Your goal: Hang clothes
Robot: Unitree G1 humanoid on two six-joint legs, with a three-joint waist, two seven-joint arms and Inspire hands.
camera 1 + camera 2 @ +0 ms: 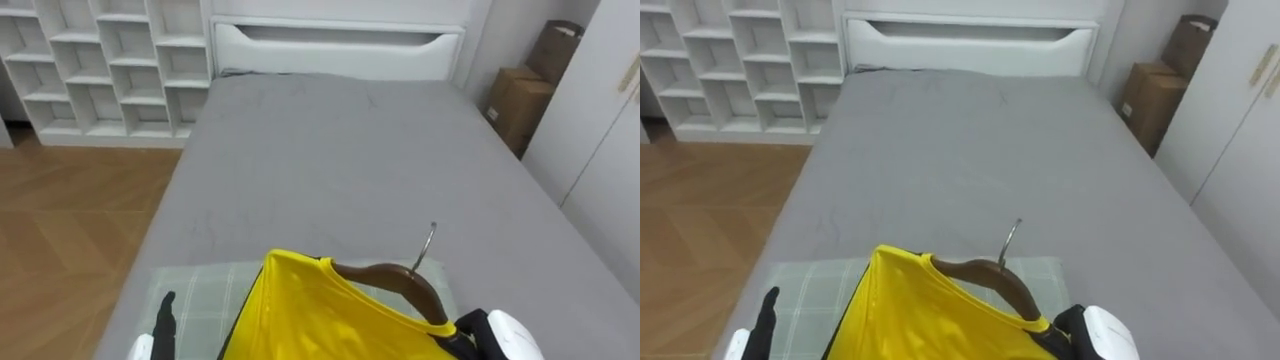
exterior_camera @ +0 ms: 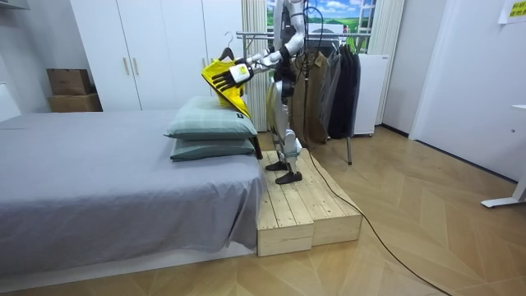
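- Robot stands on a wooden platform (image 2: pixel 304 205) butted against the bed (image 1: pixel 350 150), at the end w/ the pillows, arms reaching out over it.
- right hand (image 1: pixel 470 338): low over the bed's near end, clenched round one end of the wooden hanger (image 1: pixel 395 280).
- yellow shirt (image 1: pixel 310 320): on that hanger, held in the air above the bed's near end, over the green checked pillow (image 1: pixel 200 295), which is the top of two stacked. Not yet on the clothes rack (image 2: pixel 329 82).
- Hanger's metal hook (image 1: pixel 428 245) sticks up free, toward the bed's far end.
- left hand (image 1: pixel 167 318): over the pillow, just left of the shirt and apart from the cloth. The finger that shows is straight, grasping nothing.
- Bed beyond: grey sheet, flat, running to a white headboard (image 1: pixel 340 45).
- Left of the bed: wood floor (image 1: pixel 70 220), and white cubby shelves (image 1: pixel 100 60) by its far end.
- Right of the bed: cardboard boxes (image 1: pixel 520 100) and white wardrobe doors (image 1: pixel 600 150).
- The rack w/ dark garments stands behind the robot, on the side away from the bed.
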